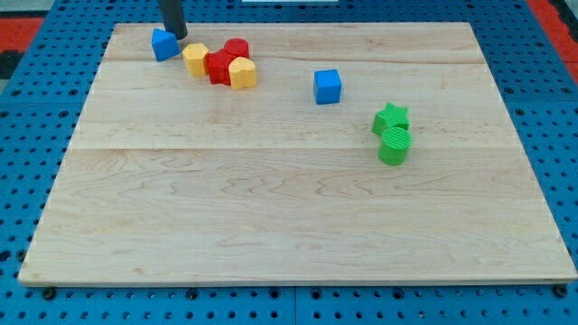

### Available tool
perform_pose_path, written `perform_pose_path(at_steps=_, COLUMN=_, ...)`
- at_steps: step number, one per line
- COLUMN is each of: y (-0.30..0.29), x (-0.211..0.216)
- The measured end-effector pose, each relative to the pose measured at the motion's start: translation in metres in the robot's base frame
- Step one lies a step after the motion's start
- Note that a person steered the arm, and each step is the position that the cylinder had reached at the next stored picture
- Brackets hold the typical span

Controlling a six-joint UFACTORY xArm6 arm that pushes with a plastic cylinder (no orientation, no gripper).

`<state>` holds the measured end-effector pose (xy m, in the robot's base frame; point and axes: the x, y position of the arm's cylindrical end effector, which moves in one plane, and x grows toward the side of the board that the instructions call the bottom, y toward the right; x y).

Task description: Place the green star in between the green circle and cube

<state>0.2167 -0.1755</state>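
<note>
The green star (391,117) lies right of the board's middle, touching the green circle (395,145) just below it. The blue cube (328,87) stands apart, up and to the left of the star. My tip (177,35) is at the view's top left, far from the green blocks, right behind a blue triangular block (163,44) and touching or nearly touching it.
A tight cluster sits near the top left: a yellow block (195,59), a red star-like block (219,67), a red cylinder (237,49) and a yellow heart-like block (243,73). The wooden board (289,226) lies on a blue perforated table.
</note>
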Motion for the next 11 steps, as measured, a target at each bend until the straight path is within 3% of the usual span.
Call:
perform_pose_path(at_steps=4, y=0.011, x=0.0)
perform_pose_path(at_steps=5, y=0.079, x=0.006)
perform_pose_path(at_steps=7, y=0.142, x=0.11)
perform_pose_path(at_steps=8, y=0.19, x=0.083)
perform_pose_path(at_steps=9, y=0.292, x=0.046)
perform_pose_path(at_steps=10, y=0.365, x=0.116)
perform_pose_path(at_steps=11, y=0.381, x=0.205)
